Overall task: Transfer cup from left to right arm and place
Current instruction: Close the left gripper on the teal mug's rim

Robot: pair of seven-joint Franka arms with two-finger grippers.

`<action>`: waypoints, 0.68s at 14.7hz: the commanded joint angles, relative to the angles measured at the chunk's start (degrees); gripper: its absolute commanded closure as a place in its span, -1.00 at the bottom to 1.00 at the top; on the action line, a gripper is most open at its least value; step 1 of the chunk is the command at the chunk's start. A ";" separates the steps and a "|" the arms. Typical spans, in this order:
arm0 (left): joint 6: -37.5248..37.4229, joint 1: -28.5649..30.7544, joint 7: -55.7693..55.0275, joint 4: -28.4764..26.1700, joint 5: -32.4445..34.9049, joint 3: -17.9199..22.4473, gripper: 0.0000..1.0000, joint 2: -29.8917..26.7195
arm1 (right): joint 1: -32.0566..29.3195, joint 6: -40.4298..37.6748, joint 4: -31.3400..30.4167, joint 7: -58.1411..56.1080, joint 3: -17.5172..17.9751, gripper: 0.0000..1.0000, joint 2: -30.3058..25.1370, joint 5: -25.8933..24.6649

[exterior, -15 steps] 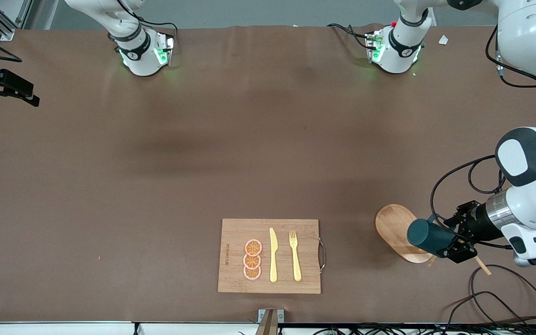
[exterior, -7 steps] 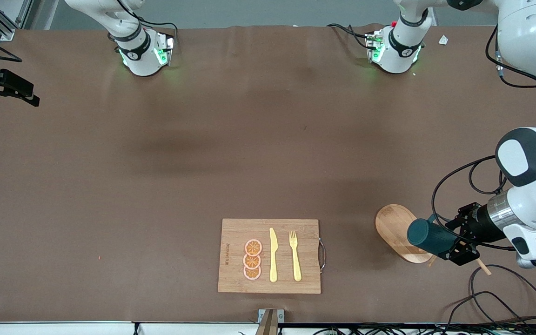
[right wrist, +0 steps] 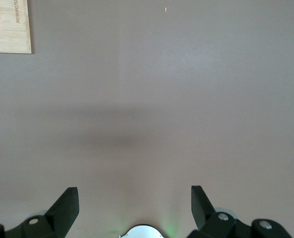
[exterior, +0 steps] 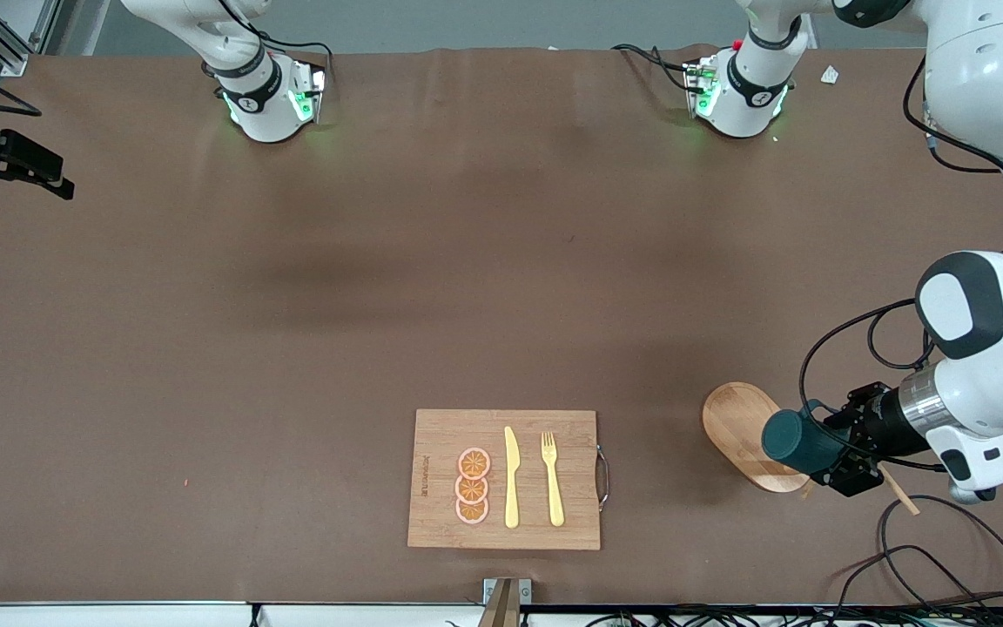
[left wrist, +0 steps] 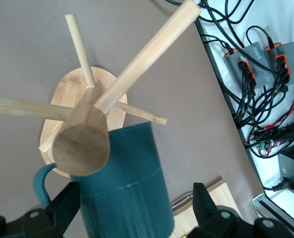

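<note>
The left gripper's black fingers (left wrist: 67,206) stand spread wide on either side of the small dark teal cylindrical cup (left wrist: 127,188). One finger sits right at the wall on the side of the loop handle; a gap shows between the other finger and the cup, so the grip is not closed. The left gripper (exterior: 825,449) reaches in from the left arm's end of the table, low in the front view, with the cup (exterior: 789,440) lying sideways between its fingers. The cup hangs on the light wooden cup stand (left wrist: 81,144), whose thin round pegs (left wrist: 147,54) stick out in several directions above its oval wooden base (exterior: 732,422).

The right gripper (right wrist: 134,208) waits with its fingers (right wrist: 67,203) wide apart and nothing between them, over the bare brown table (exterior: 380,305). A corner of the rectangular wooden chopping board (right wrist: 8,29) shows in its wrist view.

That board (exterior: 440,435) lies at the lower middle of the front view, well apart from the stand. It carries three orange slices (exterior: 473,486) in a row, a yellow knife (exterior: 511,479) and a yellow fork (exterior: 551,479) side by side. Black cables (exterior: 928,557) loop on the table under the left arm
</note>
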 commanded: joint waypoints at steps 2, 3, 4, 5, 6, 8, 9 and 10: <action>0.59 -0.03 0.17 -0.28 -2.81 0.12 -0.99 0.42 | 0.16 0.37 -0.95 -0.49 0.26 -1.00 -1.53 0.20; 0.59 -0.03 0.17 -0.54 -2.81 0.12 -0.99 0.51 | 0.07 0.37 -0.95 -0.49 0.26 -1.00 -1.53 0.20; 0.59 -0.03 0.17 -0.54 -2.81 0.12 -0.99 0.86 | 0.07 0.37 -0.95 -0.49 0.26 -1.00 -1.53 0.20; 0.59 -0.03 0.17 -0.54 -2.81 0.12 -0.99 1.04 | 0.07 0.37 -0.95 -0.49 0.26 -1.00 -1.53 0.20; 0.59 -0.03 0.17 -0.54 -2.81 0.12 -0.99 1.13 | 0.15 0.37 -0.95 -0.49 0.26 -1.00 -1.53 0.20; 0.59 -0.12 0.17 -0.54 -2.81 0.12 -0.99 1.39 | -0.02 0.28 -0.95 -0.49 0.18 -1.00 -1.53 0.20; 0.59 -0.12 0.17 -0.54 -2.81 0.12 -0.99 1.65 | -0.02 0.28 -0.95 -0.49 0.17 -1.00 -1.53 0.20; 0.59 -0.03 0.17 -0.54 -2.81 0.12 -0.98 1.74 | -0.02 0.28 -0.95 -0.49 0.17 -1.00 -1.53 0.20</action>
